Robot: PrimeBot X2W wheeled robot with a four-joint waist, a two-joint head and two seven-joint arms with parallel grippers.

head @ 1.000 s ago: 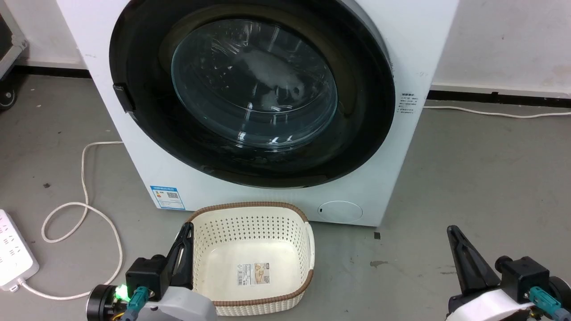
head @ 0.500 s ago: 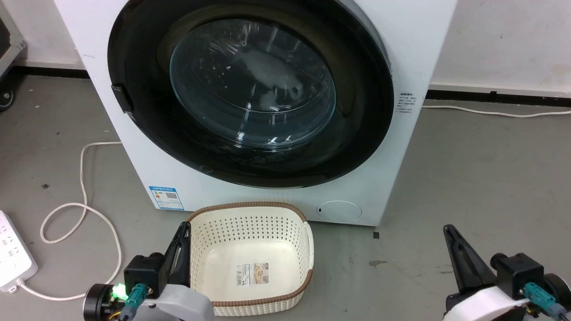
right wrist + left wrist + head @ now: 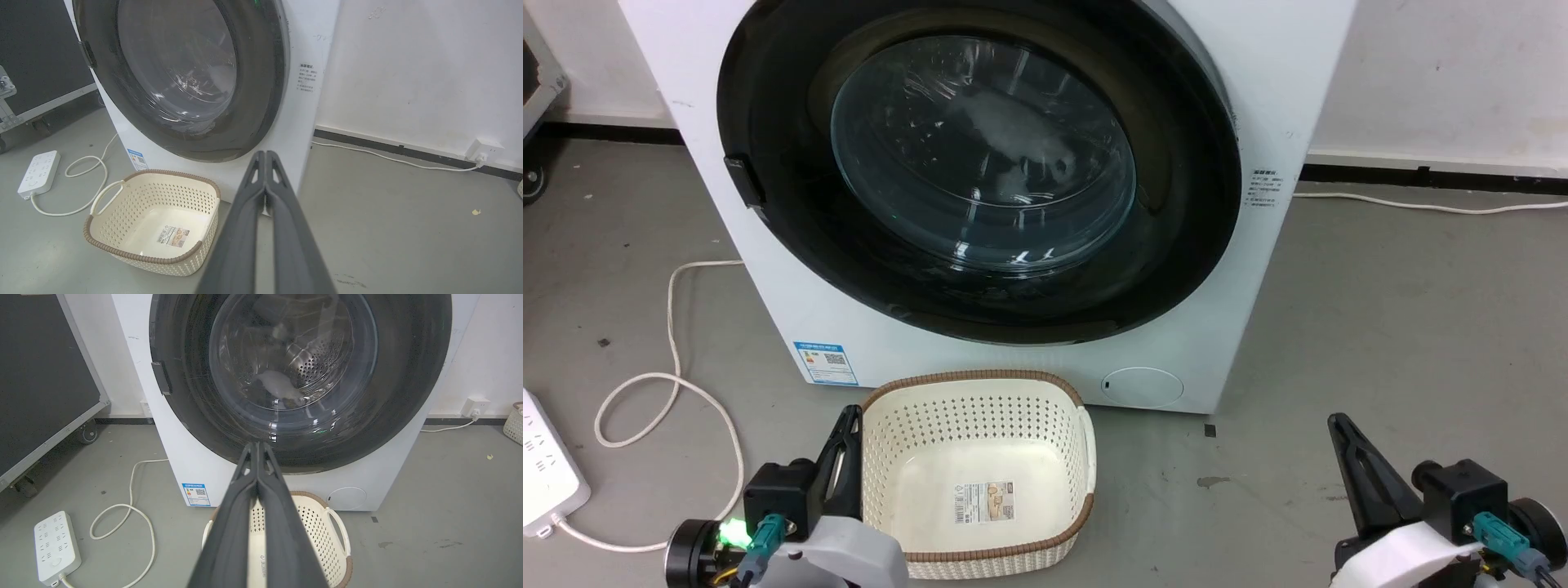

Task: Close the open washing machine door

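Note:
The washing machine (image 3: 1258, 90) is white and stands on the grey floor against the wall. Its round black-rimmed door (image 3: 980, 155) lies flat against the front, and I see no gap around it. Through the glass of the door (image 3: 300, 367) the steel drum and a pale item show. From the right the door (image 3: 179, 73) looks flush too. My left gripper (image 3: 851, 413) is shut and hangs low, left of the basket, apart from the machine. My right gripper (image 3: 1335, 421) is shut at the lower right over bare floor. The left gripper (image 3: 257, 446) and the right gripper (image 3: 265, 154) each hold nothing.
A cream perforated basket (image 3: 980, 377) with a brown rim stands on the floor just before the machine. A white power strip (image 3: 547, 469) and its looping cable (image 3: 670, 327) lie at the left. A black wheeled case (image 3: 41, 375) stands further left. A wall socket (image 3: 484, 149) is at the right.
The head view has shifted slightly. Both grippers sit a little higher and further left in it, still shut. The door looks the same.

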